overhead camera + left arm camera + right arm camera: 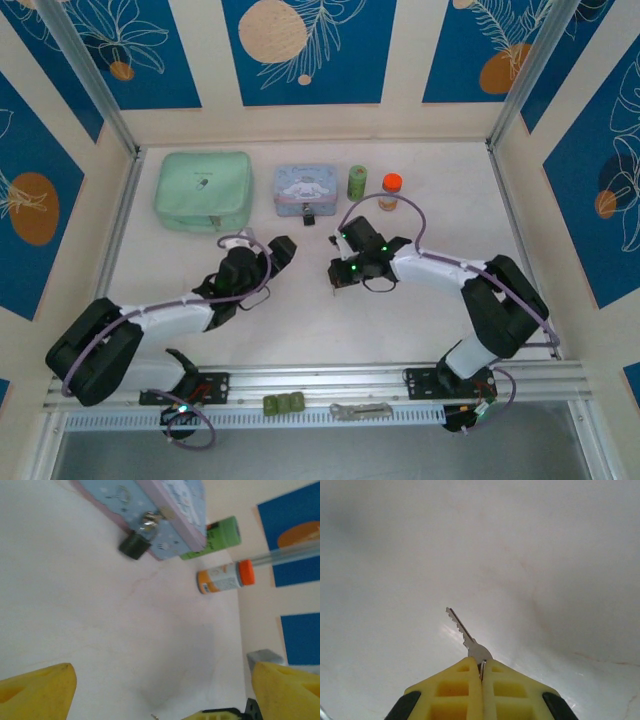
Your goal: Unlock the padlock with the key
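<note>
The padlock is small and dark, hanging by its silver shackle at the front of the pale blue tin. In the left wrist view the padlock lies against the tin, far ahead of my left gripper, which is open with nothing between its yellow fingers. My left gripper hovers below and left of the padlock. My right gripper is shut on the head of the silvery key, whose toothed blade points up and left above the table. In the top view, the right gripper sits below the padlock.
A mint green pouch lies left of the tin. A green can and an orange-capped bottle stand right of it. The metal rail at the near edge carries small green blocks.
</note>
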You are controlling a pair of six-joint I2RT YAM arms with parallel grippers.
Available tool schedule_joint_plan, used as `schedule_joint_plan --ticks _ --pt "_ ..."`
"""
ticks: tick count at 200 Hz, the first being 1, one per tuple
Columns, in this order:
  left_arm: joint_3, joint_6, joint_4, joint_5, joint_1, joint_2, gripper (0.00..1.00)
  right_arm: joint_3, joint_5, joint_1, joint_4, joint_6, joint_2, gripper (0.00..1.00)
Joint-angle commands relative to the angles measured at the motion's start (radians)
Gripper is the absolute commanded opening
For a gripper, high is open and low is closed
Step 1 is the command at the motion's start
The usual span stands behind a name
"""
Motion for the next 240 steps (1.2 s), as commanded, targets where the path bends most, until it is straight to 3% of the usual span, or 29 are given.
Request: schedule_joint_plan --ticks 1,31,91,138,166,193,240 --pt "0.039 0.037 0.181 0.098 -0.006 0.055 0.86 -0.003 -0.008 0.002 0.089 0.081 -0.055 0.0" --pt "0.049 0.026 0.262 0.153 -0.006 0.119 0.83 -0.025 -0.022 -0.031 0.138 0.14 -0.064 0.0" --pt "0.063 0.011 0.386 0.203 -0.006 0.186 0.83 -0.084 -0.178 -0.098 0.257 0.231 -0.091 0.0" --pt "0.076 0.1 0.526 0.291 0.004 0.228 0.82 -0.101 -0.464 -0.196 0.356 0.21 -0.11 0.0" --pt "0.104 0.089 0.65 0.382 0.017 0.302 0.8 -0.083 -0.539 -0.223 0.318 0.187 -0.138 0.0" --pt "0.149 0.046 0.755 0.455 0.02 0.393 0.69 -0.084 -0.562 -0.227 0.319 0.193 -0.164 0.0" --pt "0.147 0.034 0.793 0.456 0.02 0.409 0.68 -0.107 -0.538 -0.237 0.329 0.208 -0.186 0.0"
